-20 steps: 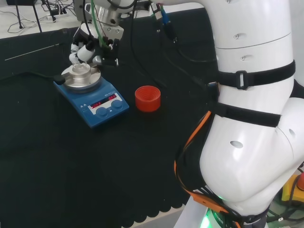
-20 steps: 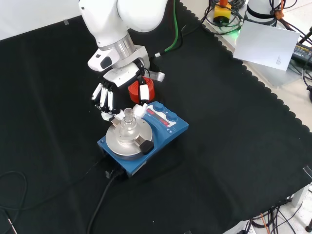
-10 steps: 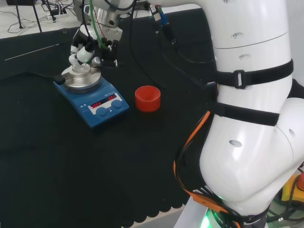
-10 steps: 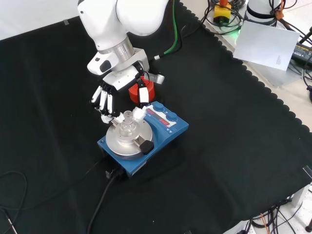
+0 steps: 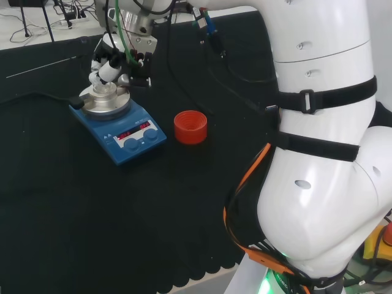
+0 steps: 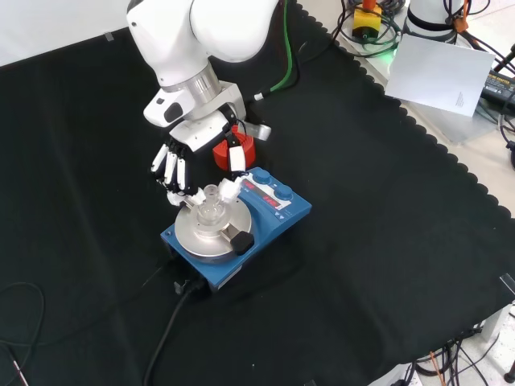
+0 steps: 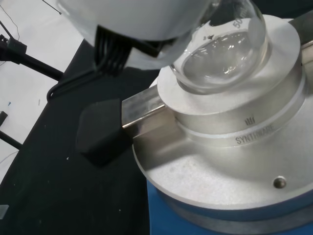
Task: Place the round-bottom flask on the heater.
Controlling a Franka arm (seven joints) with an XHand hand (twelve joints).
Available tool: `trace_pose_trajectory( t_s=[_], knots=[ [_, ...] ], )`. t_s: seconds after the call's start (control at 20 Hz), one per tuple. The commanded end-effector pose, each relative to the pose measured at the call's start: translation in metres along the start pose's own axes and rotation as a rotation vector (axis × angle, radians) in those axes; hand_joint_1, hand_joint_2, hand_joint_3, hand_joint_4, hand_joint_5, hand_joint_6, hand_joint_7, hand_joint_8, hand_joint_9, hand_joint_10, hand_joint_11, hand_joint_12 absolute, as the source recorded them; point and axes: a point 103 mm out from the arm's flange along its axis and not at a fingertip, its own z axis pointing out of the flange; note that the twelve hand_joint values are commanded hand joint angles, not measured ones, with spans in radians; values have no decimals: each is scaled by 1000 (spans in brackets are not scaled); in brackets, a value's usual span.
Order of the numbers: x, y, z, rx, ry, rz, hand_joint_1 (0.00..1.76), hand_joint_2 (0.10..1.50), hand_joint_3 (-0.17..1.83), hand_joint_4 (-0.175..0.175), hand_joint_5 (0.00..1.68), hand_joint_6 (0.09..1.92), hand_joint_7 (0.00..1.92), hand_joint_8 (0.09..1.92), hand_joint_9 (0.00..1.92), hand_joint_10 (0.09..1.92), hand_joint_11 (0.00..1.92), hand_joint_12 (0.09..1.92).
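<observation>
Head view: blue heater (image 5: 119, 131) on the black cloth (image 5: 92, 214), metal block on top; round-bottom flask (image 5: 104, 93) seated in that block, directly beneath the fingertips; hand (image 5: 110, 64) poised just above it, fingers pointing down around the flask's neck, contact not discernible here; red ribbed ring (image 5: 190, 127) well apart from the fingers, to the right of the heater. Front view: hand (image 6: 179, 161) entering from the top, fingers (image 6: 169, 167) extended and spread to the left of the flask neck, thumb (image 6: 234, 158) to its right, tips level with the neck and just beside it, nothing curled round the glass, but the hand still holds the flask by its neck; flask (image 6: 211, 211) upright in the round metal block of the heater (image 6: 269, 211); red ribbed ring (image 6: 233, 149) behind the thumb, partly hidden; black cable (image 6: 165, 338) trailing from the heater's near end. Wrist view: flask (image 7: 222, 49) bulb resting in the block's hollow, clear, apparently empty; blurred white part of the hand (image 7: 132, 19) close beside the bulb; black handle knob (image 7: 100, 131) projecting from the block.
</observation>
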Motion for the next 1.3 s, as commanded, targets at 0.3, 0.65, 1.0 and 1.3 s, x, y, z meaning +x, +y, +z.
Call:
trace_pose_trajectory(
  t_s=[0.3,0.65,1.0,1.3],
  knots=[
    [0,4,5,37,36,-5,1036,694,617,-17,1007,805,623,637,788,600,365,1317],
    [-2,3,1,53,32,2,945,560,729,-58,708,770,552,666,713,643,309,1333],
    [-7,-3,-7,33,35,4,913,543,709,-52,598,734,525,669,688,649,281,1336],
    [-15,-16,-25,13,35,19,850,551,633,-36,407,528,481,696,659,678,231,1381]
  ],
)
